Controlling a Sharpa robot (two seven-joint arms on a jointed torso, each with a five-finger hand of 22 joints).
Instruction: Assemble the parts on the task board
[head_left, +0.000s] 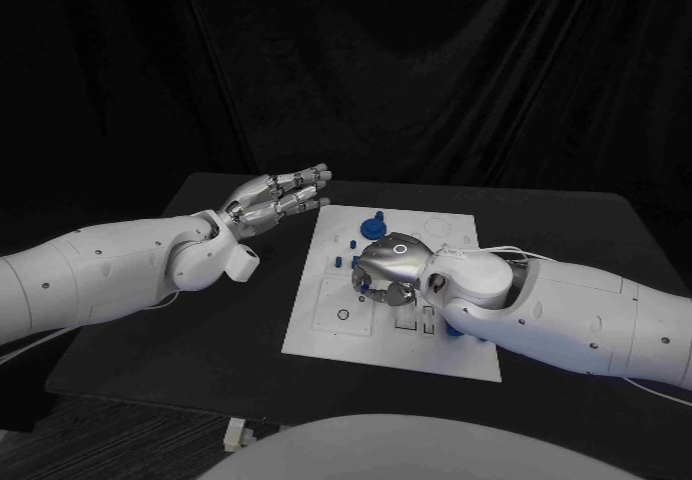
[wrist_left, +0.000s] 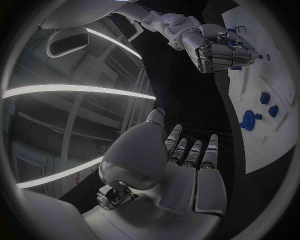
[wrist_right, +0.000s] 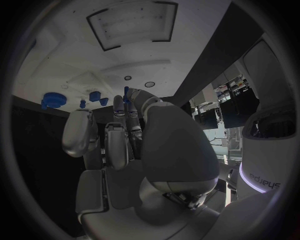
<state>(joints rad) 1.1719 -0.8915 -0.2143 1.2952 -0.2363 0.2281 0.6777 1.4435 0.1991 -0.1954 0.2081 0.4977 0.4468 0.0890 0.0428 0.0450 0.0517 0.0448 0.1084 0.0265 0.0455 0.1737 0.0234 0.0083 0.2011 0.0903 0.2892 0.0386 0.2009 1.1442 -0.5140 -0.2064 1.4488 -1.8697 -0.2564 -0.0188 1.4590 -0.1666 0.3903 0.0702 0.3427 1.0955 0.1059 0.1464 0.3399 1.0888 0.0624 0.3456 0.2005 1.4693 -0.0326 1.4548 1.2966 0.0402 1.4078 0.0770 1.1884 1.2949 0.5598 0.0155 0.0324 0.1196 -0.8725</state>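
The white task board (head_left: 312, 340) lies in the middle of the black table. My right hand (head_left: 387, 266) hovers low over its centre with fingers curled down, and it seems to pinch a small blue peg (wrist_right: 126, 92) at its fingertips. The left wrist view shows that same right hand (wrist_left: 219, 47) curled over the board (wrist_left: 281, 75). A round blue part (head_left: 375, 224) and smaller blue pieces (head_left: 356, 240) stand near the board's far edge. My left hand (head_left: 277, 198) floats flat, fingers stretched out together and holding nothing, beside the board's far left corner.
The black table (head_left: 188, 330) spreads bare to the left of the board, under my left forearm. A black curtain hangs behind the table. More blue pieces (wrist_left: 265, 97) sit on the board next to the round part (wrist_left: 249, 120).
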